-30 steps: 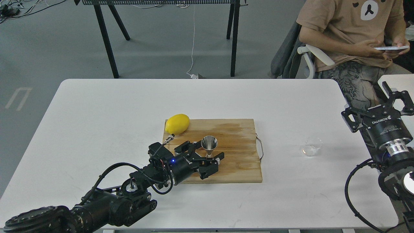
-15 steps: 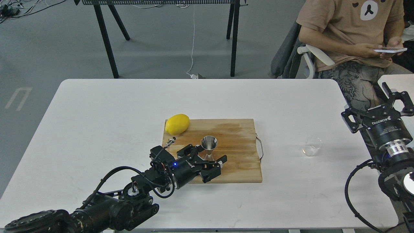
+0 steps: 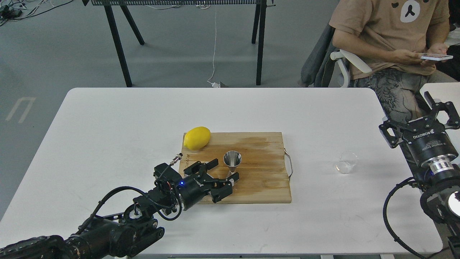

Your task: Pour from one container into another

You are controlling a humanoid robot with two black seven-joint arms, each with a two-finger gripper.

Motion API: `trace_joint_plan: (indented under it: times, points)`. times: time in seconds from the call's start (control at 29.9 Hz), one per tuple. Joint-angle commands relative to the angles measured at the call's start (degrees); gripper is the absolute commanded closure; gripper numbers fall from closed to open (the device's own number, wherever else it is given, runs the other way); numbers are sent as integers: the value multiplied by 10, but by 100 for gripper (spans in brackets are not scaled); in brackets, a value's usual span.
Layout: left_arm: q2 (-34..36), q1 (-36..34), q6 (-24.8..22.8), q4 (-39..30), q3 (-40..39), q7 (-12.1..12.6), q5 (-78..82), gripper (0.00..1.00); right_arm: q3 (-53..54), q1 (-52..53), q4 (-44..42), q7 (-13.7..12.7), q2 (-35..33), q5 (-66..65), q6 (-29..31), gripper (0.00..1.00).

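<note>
1. White table [image 3: 107,144] fills most of our head view, with grey floor and black trestle legs [image 3: 118,43] beyond it toward 12 o'clock, and a seated person in a tan shirt [image 3: 388,36] holding a phone at 1 o'clock.
2. At the table's centre lies a wooden cutting board [image 3: 266,180] with a metal handle on its 3 o'clock edge.
3. On the board's 10 o'clock corner rests a yellow lemon [image 3: 197,137].
4. Near the board's middle stands the steel jigger [image 3: 232,162], upright, its open cone facing up.
5. Our left gripper [image 3: 224,169] reaches in from 7 o'clock and lies low over the board; its fingers are spread apart, one on the jigger's 9 o'clock side, the other just by its base at 6 o'clock, holding nothing.
6. We cannot tell whether the near finger touches the jigger's base.
7. On the bare table, well apart from the board toward 3 o'clock, sits the clear glass cup [image 3: 347,162].
8. Our right gripper [image 3: 420,118] hangs at the table's 3 o'clock edge, fingers spread wide and holding nothing, apart from the cup.
</note>
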Motion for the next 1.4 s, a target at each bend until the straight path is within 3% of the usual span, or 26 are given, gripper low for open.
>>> trace_joint_plan:
  times: [0.0, 0.17, 0.43, 0.57, 0.67, 0.77, 1.04, 1.14, 1.37]
  points:
    - [23, 9, 0, -29, 1, 0, -1, 2, 1, -1, 0, 0, 0, 0, 0, 1]
    - [91, 25, 0, -106, 1, 0, -33, 2, 1, -1, 1, 0, -2, 0, 0, 1]
    - [233, 20, -10, -242, -5, 0, -262, 2, -2, -1, 1, -5, -3, 30, 0, 1]
    - [270, 18, -176, -256, -37, 0, -348, 2, -3, -1, 2, -5, -3, 37, 0, 1]
    - [289, 18, -353, -249, -83, 0, -401, 2, -7, -2, 6, -6, -3, 37, 0, 1]
    - [313, 17, -560, -220, -137, 0, -478, 2, -8, -5, 7, -6, -3, 40, 0, 1]
    - [318, -5, -560, -53, -219, 0, -755, 2, -5, -44, 105, -7, -3, 117, 0, 1]
    - [320, -12, -560, -41, -214, 0, -818, 2, 0, -64, 164, -7, -3, 165, -118, 1]
    - [318, -6, -560, -41, -214, 0, -836, 1, 43, -84, 267, -6, -3, 245, -468, 1]
